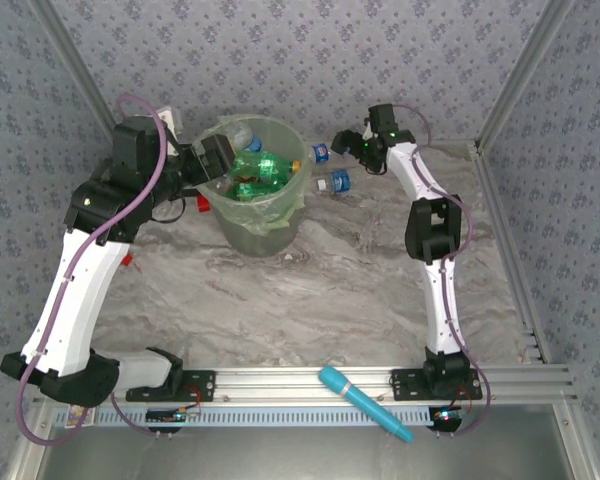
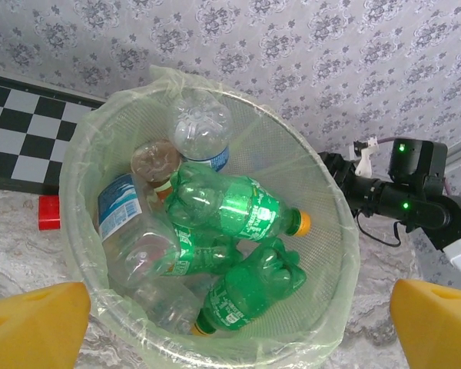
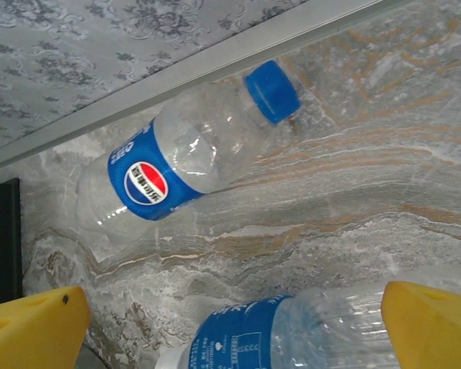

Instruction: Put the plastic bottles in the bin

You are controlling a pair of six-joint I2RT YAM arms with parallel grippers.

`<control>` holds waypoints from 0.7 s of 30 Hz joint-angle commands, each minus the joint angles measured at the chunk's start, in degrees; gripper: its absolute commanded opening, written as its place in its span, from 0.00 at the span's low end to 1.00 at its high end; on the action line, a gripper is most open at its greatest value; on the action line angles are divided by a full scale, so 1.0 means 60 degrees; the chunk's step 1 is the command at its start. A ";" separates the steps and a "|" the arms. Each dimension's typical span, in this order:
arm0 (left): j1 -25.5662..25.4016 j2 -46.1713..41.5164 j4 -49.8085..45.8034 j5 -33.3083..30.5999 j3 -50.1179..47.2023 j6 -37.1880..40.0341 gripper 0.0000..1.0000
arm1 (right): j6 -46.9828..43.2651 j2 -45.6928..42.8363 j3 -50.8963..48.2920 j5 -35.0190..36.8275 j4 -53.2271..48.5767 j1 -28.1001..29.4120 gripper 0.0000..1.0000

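Note:
The pale-green bin (image 1: 256, 215) with a liner bag stands at the back left of the table. Inside the bin (image 2: 323, 200) lie several plastic bottles, among them a green one with an orange cap (image 2: 230, 206), another green one (image 2: 250, 292) and a clear one (image 2: 202, 127). My left gripper (image 1: 216, 158) hovers open over the bin's left rim, its yellow fingertips (image 2: 34, 323) wide apart and empty. Two clear blue-label bottles lie right of the bin: a Pepsi one (image 3: 177, 157) (image 1: 321, 152) and another (image 3: 307, 330) (image 1: 336, 182). My right gripper (image 1: 354, 146) is open above them, the second bottle lying between its fingertips (image 3: 430, 323).
A small red block (image 2: 49, 212) lies left of the bin by a checkered board (image 2: 15, 131). A cyan stick (image 1: 363, 402) rests on the front rail. Patterned walls close in behind and at both sides; the right arm (image 2: 403, 192) reaches in just right of the bin.

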 commanded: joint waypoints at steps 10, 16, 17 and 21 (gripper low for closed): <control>-0.0035 -0.0182 0.0070 -0.0023 0.0052 0.0316 1.00 | -0.0961 -0.1961 -0.2517 0.0195 -0.0458 0.0592 0.99; -0.0035 -0.0455 0.0227 -0.0015 -0.0285 0.0444 1.00 | -0.1310 -0.3317 -0.4342 0.0450 -0.0220 0.0987 0.99; -0.0035 -0.0491 0.0249 0.0018 -0.0336 0.0437 1.00 | -0.1388 -0.3431 -0.4517 0.0491 -0.0259 0.1039 0.99; -0.0023 -0.0639 0.0245 0.0037 -0.0469 0.0481 1.00 | -0.1615 -0.3604 -0.4871 0.1155 -0.0322 0.1215 0.99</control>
